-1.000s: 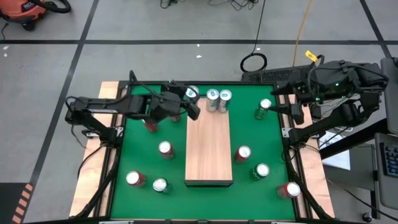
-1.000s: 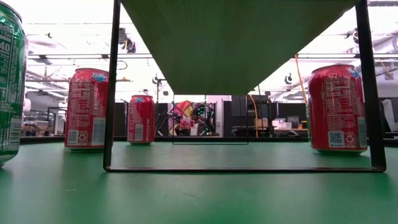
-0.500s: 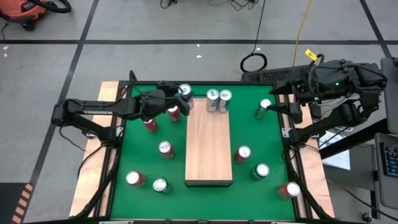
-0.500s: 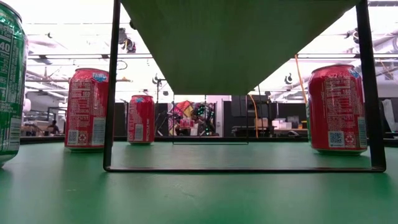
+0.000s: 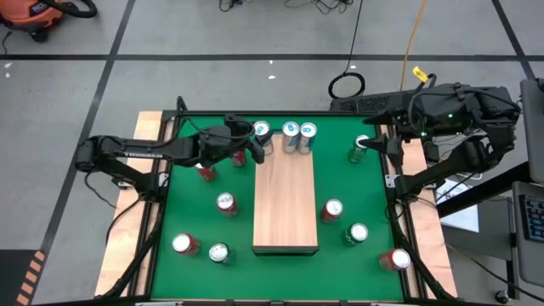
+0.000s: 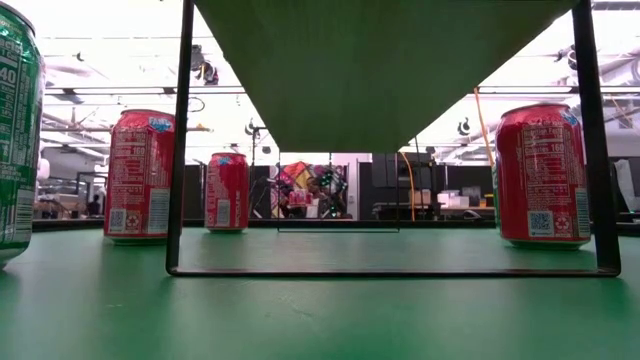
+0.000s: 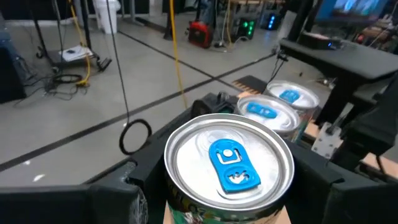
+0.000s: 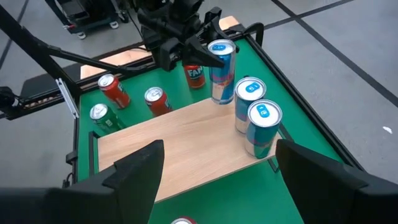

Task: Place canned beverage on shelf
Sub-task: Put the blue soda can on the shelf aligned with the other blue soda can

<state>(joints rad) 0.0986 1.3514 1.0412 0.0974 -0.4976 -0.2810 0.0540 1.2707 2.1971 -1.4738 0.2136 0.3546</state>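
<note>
In the high view my left gripper (image 5: pixel 252 144) is shut on a slim silver-and-blue can (image 5: pixel 261 130) at the far left corner of the pale wooden shelf (image 5: pixel 286 204). The left wrist view looks down on this can's top (image 7: pixel 229 163), with a dark finger on either side. Two like cans (image 5: pixel 290 132) (image 5: pixel 308 132) stand upright on the shelf's far end. My right gripper (image 5: pixel 378 144) hangs open and high over the table's far right, holding nothing; the right wrist view shows its spread fingers (image 8: pixel 140 171). My left gripper pinches the can's upper side wall (image 8: pixel 217 62) between its two fingers (image 8: pixel 198 51). The fingers come nearly level from the table's left. The can stands upright, its base at the shelf's far left corner; whether it rests there or hovers just above, I cannot tell.
Red cans (image 5: pixel 225 204) (image 5: pixel 331 210) (image 5: pixel 183 245) and green cans (image 5: pixel 219 253) (image 5: pixel 357 234) (image 5: pixel 361 149) stand on the green table around the shelf. The low view shows the shelf's underside (image 6: pixel 380 70), its thin black frame (image 6: pixel 180 140) and red cans (image 6: pixel 540 175) beside it.
My left gripper has come down with the can and tipped closer to level, swinging a little to the left and back to the shelf's far left corner. The can has stayed upright in the hold.
</note>
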